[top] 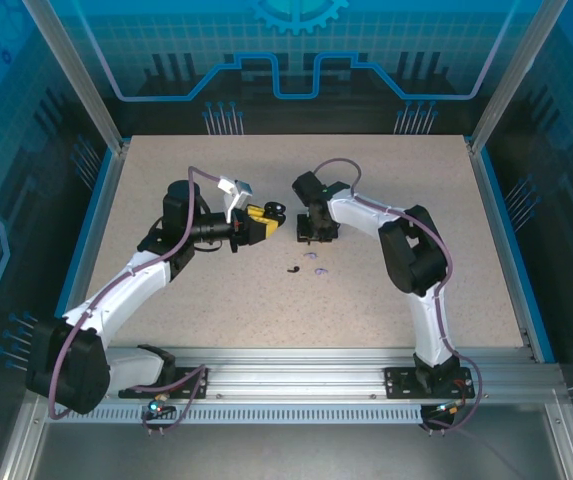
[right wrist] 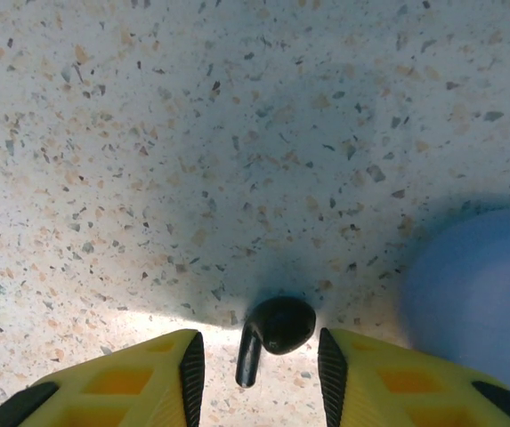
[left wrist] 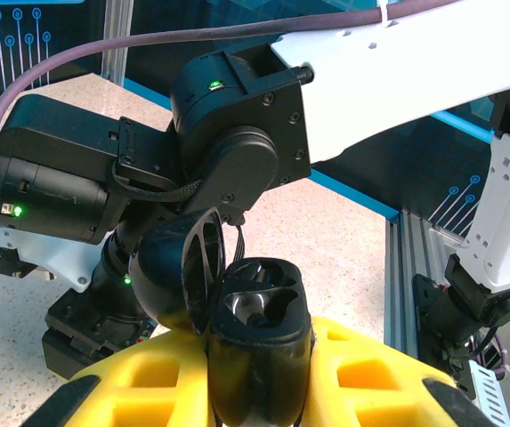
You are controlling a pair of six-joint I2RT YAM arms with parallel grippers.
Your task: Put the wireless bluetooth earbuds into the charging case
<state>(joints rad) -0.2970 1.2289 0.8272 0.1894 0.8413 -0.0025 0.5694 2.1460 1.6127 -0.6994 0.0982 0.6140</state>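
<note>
**Left arm holding the case open, right arm lined up on a black bud**

The left end effector [left wrist: 259, 369] is clamped on the black charging case [left wrist: 259, 311]. Its lid [left wrist: 183, 271] is flipped back and both sockets are empty, so my guess is it's holding the case ready for a bud to drop in.

The right end effector [right wrist: 259, 356] sits low over the counter [right wrist: 192, 133], fingers narrowly apart. The black earbud [right wrist: 281, 325] lies between them, not pinched as far as I can tell.

There's a blurry bluish blob [right wrist: 477, 302] cut off at the right edge, no idea what it is. From above, a few loose buds [top: 316, 258] lie near the arms, too tiny to read.
</note>
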